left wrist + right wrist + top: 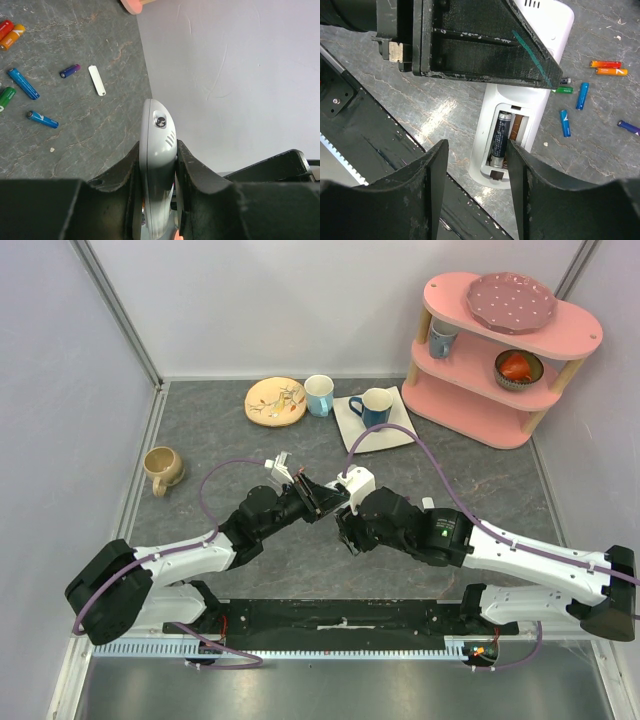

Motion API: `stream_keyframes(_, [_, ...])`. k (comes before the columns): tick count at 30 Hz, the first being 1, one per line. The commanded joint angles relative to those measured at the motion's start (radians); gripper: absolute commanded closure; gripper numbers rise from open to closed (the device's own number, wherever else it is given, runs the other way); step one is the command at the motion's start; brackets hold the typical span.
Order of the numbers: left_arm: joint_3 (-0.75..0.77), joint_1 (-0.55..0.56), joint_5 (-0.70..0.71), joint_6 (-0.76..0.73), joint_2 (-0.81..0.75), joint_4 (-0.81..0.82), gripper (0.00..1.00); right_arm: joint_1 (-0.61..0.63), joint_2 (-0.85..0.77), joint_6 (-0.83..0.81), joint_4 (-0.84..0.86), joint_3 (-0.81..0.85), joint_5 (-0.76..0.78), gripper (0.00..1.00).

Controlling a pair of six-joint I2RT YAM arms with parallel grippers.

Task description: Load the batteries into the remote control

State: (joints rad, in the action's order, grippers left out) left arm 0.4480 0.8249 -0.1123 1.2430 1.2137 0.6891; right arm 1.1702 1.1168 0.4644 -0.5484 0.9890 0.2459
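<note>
My left gripper (159, 150) is shut on the remote control (157, 125), a slim white bar seen edge-on between the black fingers. In the right wrist view the remote control (492, 170) shows its open recess, with one dark battery (500, 137) lying in the left slot and a bare slot (520, 127) beside it. The left gripper's finger (485, 45) covers the remote's upper part. My right gripper (477, 195) is open just short of the remote's lower end, with nothing between its fingers. Loose batteries lie on the table: orange (606, 64), green (564, 90), blue (582, 95), purple (629, 127).
A small white cover piece (97, 80) lies near the purple battery (70, 71). At the back stand a tan mug (163, 468), a patterned plate (275, 401), a light blue cup (319, 394), a blue mug (375, 405) and a pink shelf (505, 350). Both grippers (322, 498) (345, 530) meet mid-table.
</note>
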Motion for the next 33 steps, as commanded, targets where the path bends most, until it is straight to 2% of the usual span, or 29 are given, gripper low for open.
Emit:
stream_keyframes(1, [0.017,-0.004,0.019,0.030,-0.026,0.067,0.98,0.016,0.012,0.017,0.015,0.000,0.001,0.45])
stream_keyframes(33, [0.012,-0.004,0.028,0.038,-0.045,0.066,0.98,0.031,0.052,0.029,0.013,0.025,0.026,0.63])
